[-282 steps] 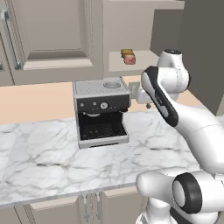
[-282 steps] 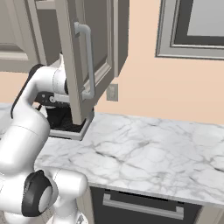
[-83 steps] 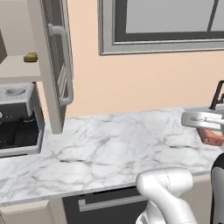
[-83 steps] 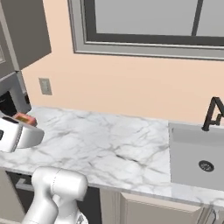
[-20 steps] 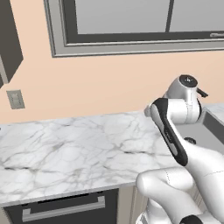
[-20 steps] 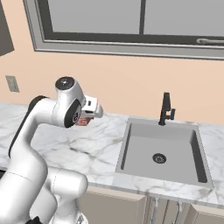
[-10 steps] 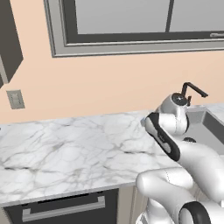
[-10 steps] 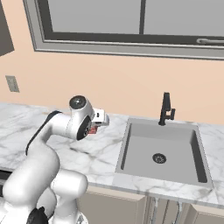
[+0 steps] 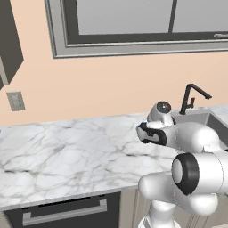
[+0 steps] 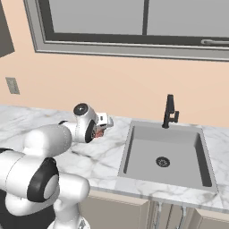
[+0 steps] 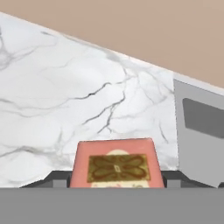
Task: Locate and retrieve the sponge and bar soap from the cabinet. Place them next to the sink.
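Arm: folded low over worktop [image 9: 67,156], elbow bent, wrist reaching twd sink [image 10: 165,156].
Gripper [image 11: 116,183]: jaws part-closed on bar soap [image 11: 114,165], one finger each side.
Soap: pinkish-red, patterned face up, held above worktop nr sink's left edge.
Sink: at worktop's right end, black faucet [image 10: 169,111] at back edge.
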Tool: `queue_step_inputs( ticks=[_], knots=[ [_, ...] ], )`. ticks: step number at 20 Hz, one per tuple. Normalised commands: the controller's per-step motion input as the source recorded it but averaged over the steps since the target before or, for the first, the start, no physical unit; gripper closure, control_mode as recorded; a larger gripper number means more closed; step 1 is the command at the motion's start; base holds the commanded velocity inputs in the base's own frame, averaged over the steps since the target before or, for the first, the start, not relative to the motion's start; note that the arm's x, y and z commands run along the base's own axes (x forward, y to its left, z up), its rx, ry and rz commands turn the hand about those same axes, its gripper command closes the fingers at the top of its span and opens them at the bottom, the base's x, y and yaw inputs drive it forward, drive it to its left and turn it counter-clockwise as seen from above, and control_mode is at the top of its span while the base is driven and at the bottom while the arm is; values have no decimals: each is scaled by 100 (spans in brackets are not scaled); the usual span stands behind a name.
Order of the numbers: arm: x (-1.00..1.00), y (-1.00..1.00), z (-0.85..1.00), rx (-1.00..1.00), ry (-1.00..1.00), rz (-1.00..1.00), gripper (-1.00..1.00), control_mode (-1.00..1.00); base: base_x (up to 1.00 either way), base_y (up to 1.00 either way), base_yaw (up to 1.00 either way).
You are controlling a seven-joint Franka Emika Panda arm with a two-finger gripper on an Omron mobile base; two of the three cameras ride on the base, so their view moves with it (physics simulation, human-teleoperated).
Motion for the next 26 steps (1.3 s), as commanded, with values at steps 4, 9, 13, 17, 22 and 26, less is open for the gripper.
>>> queue_step_inputs(
  ticks=[4, 9, 13, 17, 22, 26],
  knots=[
    [17, 0, -29, 0, 13, 2, 100, -100, 0, 0, 0],
    [15, 0, -31, 4, 4, 2, 100, -100, 0, 0, 0],
    [16, 0, -30, 5, 0, 2, -100, -100, 0, 0, 0],
    [15, 0, -25, 6, 0, 3, -100, -100, 0, 0, 0],
    [12, 0, -15, 4, 1, 2, -100, -100, 0, 0, 0],
    [-2, -2, 16, 0, 4, 0, -100, -100, 0, 0, 0]
  ],
)
